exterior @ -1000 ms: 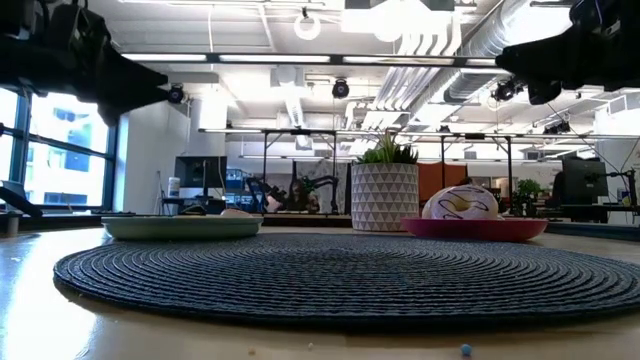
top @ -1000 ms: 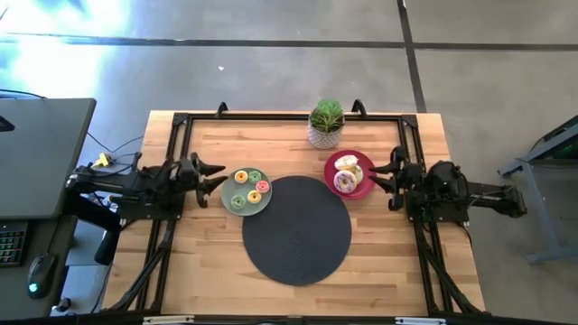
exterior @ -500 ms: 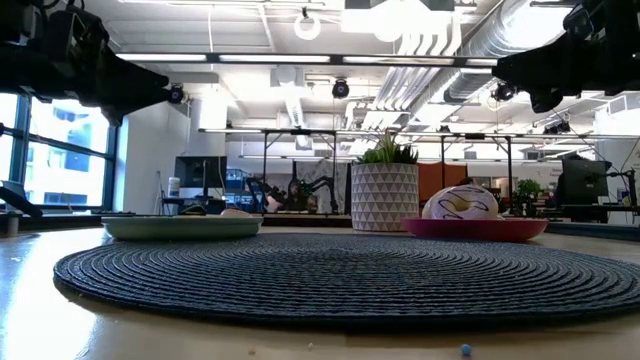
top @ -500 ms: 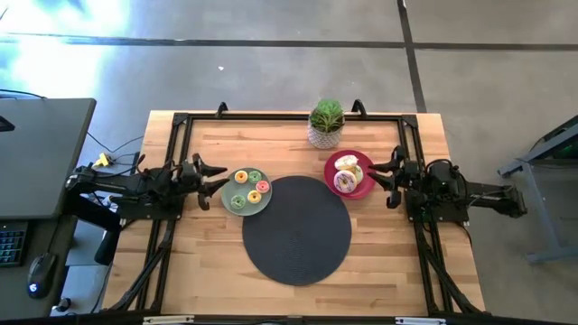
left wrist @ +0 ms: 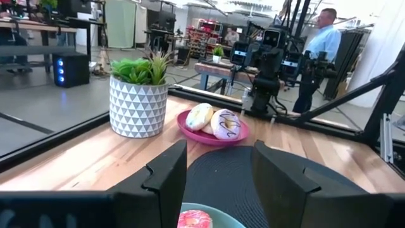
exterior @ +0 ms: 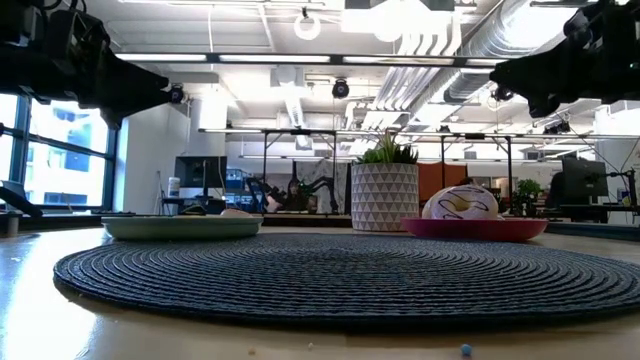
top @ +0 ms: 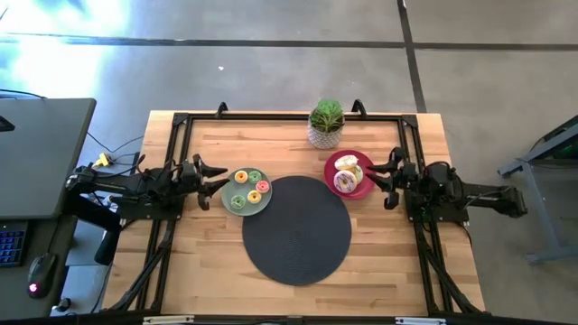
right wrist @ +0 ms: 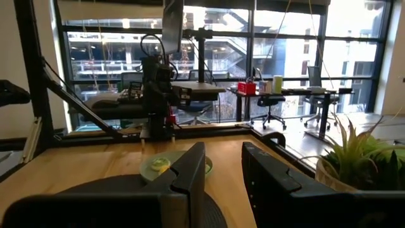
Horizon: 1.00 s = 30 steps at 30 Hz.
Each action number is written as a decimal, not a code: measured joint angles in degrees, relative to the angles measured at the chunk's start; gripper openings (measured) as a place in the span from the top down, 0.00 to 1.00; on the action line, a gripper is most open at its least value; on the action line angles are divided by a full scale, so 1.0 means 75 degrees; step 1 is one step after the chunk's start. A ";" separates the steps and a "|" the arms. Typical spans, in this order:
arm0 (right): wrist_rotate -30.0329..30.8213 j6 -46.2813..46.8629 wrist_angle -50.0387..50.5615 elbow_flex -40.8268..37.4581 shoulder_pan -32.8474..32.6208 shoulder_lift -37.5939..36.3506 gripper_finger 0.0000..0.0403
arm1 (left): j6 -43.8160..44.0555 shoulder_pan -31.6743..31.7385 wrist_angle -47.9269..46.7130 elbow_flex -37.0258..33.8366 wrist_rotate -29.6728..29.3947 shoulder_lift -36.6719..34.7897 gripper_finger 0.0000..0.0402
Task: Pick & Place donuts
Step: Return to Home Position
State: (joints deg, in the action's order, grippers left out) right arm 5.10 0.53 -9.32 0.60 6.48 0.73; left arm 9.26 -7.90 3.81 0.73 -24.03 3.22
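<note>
Several small donuts, yellow, green, red and orange, lie on the sage-green plate. Larger iced donuts lie on the pink-red plate; the low view shows a white one. My left gripper hovers open just off the table's left of the green plate. In its wrist view a pink donut lies between its fingers. My right gripper hovers partly closed just off the table's right of the pink-red plate. Both stand well above the table in the low view.
A round dark woven mat lies in the table's middle, between and nearer than the plates. A potted plant in a white patterned pot stands at the far edge behind the pink-red plate. Black frame rails run along the table's sides.
My right gripper has edged a little lower. The donuts and plates have kept their places.
</note>
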 joint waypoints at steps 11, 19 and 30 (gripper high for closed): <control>-0.0065 -0.0072 0.0252 -0.0003 -0.0003 0.0023 0.77 | 0.1746 0.0003 0.0018 -0.0006 -0.1989 0.0003 0.58; 0.0085 -0.0071 0.0496 -0.0006 -0.0003 0.0041 0.77 | 0.1749 0.0003 0.0018 -0.0006 -0.1859 0.0003 0.58; 0.0103 -0.0071 0.0497 -0.0009 -0.0003 0.0041 0.77 | 0.1749 0.0003 0.0018 -0.0006 -0.1858 0.0003 0.58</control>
State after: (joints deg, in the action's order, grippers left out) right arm 5.87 0.00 -5.60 0.54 6.46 1.04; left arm 22.37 -7.88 3.95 0.69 -37.97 3.25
